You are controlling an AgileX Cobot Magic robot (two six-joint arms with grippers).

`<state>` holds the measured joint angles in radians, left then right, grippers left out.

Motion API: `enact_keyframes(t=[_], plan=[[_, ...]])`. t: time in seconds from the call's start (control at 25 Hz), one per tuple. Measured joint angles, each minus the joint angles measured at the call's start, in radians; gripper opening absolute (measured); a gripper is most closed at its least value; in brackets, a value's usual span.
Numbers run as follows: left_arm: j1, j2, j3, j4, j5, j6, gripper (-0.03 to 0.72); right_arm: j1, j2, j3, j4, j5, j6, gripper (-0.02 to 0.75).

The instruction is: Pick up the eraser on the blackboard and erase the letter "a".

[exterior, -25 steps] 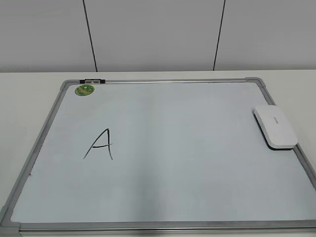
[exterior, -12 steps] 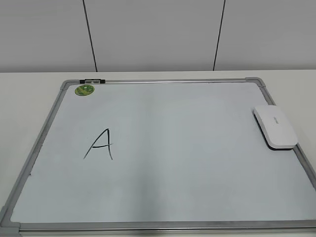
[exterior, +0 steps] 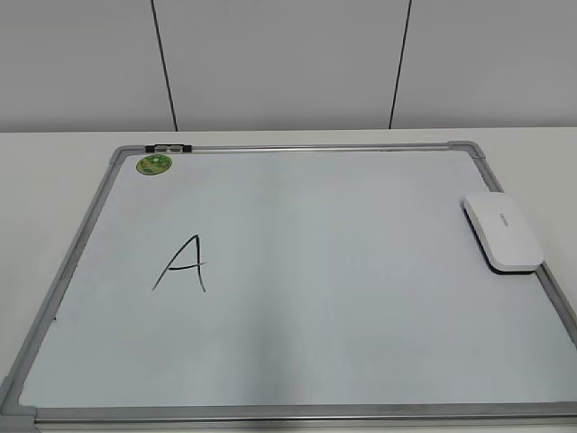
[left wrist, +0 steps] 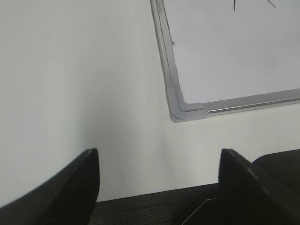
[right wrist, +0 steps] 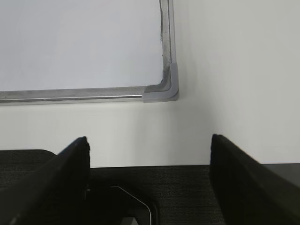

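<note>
Start pos: both arms parked off the blackboard [exterior: 297,271], nothing held.

Eraser [exterior: 503,231] flat on board's right edge, felt down, likely easiest for right gripper [right wrist: 149,145]. Only mark: capital "A" [exterior: 183,264], board's left half. Left gripper [left wrist: 159,159] & right both wide, empty, near board's front corners.

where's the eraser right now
In the exterior view the eraser lies on the right edge of the blackboard, partly over its frame, far from the letter on the left.
</note>
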<state>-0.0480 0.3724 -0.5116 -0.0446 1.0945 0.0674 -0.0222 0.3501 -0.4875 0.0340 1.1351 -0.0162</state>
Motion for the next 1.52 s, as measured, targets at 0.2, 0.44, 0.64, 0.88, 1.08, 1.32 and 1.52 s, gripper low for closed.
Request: enact_keyframes(t=[0.2, 0.44, 0.64, 0.88, 1.08, 1.32, 1.52], plan=[[0.0, 0.0, 0.0, 0.0, 0.0, 0.0, 0.58, 0.0, 0.0, 0.0, 0.0, 0.0, 0.0, 0.589], [0.024, -0.055, 0.0, 0.001, 0.0, 0.0, 0.579, 0.0, -0.043, 0.0, 0.0, -0.002, 0.0, 0.589], [0.071, -0.189, 0.0, 0.002, 0.0, 0.0, 0.569, 0.0, -0.171, 0.0, 0.0, -0.002, 0.002, 0.589], [0.087, -0.341, 0.0, 0.003, 0.002, 0.0, 0.552, 0.0, -0.33, 0.0, 0.0, 0.001, 0.002, 0.589], [0.087, -0.362, 0.0, 0.004, 0.005, 0.0, 0.535, 0.0, -0.365, 0.0, 0.001, 0.002, 0.002, 0.589], [0.087, -0.362, 0.0, 0.004, 0.005, 0.0, 0.529, 0.0, -0.365, 0.0, 0.001, 0.002, 0.002, 0.589], [0.087, -0.362, 0.0, 0.004, 0.005, 0.0, 0.525, 0.0, -0.365, 0.0, 0.001, 0.002, 0.002, 0.589]])
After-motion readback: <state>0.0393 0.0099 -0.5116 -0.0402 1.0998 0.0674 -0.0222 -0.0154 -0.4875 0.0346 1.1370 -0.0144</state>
